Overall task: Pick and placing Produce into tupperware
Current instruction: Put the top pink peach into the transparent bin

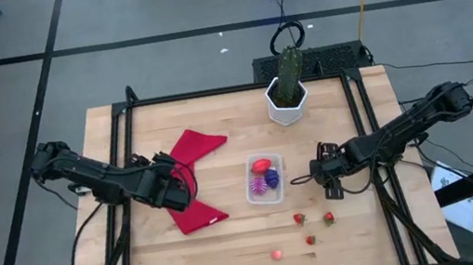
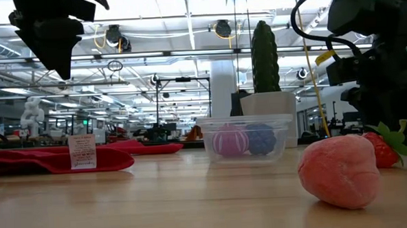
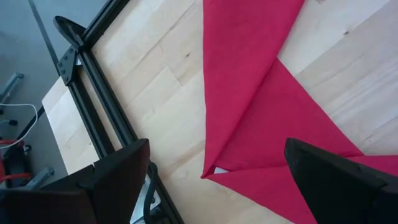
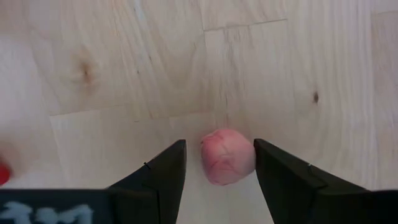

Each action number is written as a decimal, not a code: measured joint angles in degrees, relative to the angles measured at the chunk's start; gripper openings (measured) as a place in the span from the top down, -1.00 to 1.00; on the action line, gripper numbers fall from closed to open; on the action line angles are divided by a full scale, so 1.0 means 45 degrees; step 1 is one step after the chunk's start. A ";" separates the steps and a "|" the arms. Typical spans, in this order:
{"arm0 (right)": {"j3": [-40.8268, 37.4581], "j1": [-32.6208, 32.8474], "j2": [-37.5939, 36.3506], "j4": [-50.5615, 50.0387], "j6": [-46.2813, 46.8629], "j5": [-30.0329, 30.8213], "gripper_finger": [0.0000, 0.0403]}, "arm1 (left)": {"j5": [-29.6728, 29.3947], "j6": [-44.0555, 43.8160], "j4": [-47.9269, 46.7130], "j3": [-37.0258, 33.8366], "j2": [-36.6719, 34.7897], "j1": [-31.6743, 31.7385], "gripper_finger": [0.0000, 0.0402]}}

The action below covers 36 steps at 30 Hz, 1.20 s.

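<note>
The right gripper (image 4: 217,163) straddles a pink fruit (image 4: 227,156), its fingers not yet clenched; the left gripper (image 3: 214,177) hangs released above the red cloth (image 3: 261,93).

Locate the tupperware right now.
High view: the tupperware sits mid-table, between the red cloth and the right gripper, in front of the white pot.

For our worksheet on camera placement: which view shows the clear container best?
The high view. It looks straight down into the tupperware, showing its whole outline and the produce inside. The low view shows only its side wall, with two pieces seen through it. Neither wrist view shows it.
</note>
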 joint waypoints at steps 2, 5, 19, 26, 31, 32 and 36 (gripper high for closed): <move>0.0000 0.0000 0.0000 0.0000 0.0000 0.0000 0.17 | 0.0005 0.0000 0.0000 0.0000 0.0000 0.0000 -0.89; 0.0000 0.0000 0.0000 -0.0005 0.0000 0.0000 0.25 | 0.0005 0.0000 0.0000 0.0000 0.0000 0.0000 -0.89; 0.0005 0.0000 0.0000 -0.0102 -0.0034 0.0000 0.47 | 0.0005 0.0000 0.0005 0.0000 0.0000 -0.0005 -0.89; 0.0253 0.0000 -0.0019 -0.0246 -0.0035 -0.0005 0.48 | 0.0005 0.0000 0.0005 0.0000 0.0000 -0.0001 -0.89; 0.1188 0.0000 -0.0024 -0.0441 -0.0525 -0.0007 0.48 | 0.0008 0.0000 0.0005 0.0000 0.0000 0.0000 -0.89; 0.1426 0.0000 -0.0024 -0.0413 -0.0703 -0.0005 0.48 | 0.0005 0.0001 0.0005 0.0000 0.0002 -0.0001 -0.89; 0.2263 -0.0035 -0.0024 0.0338 -0.1796 -0.0005 0.48 | 0.0005 0.0005 0.0005 0.0000 0.0003 -0.0002 -0.89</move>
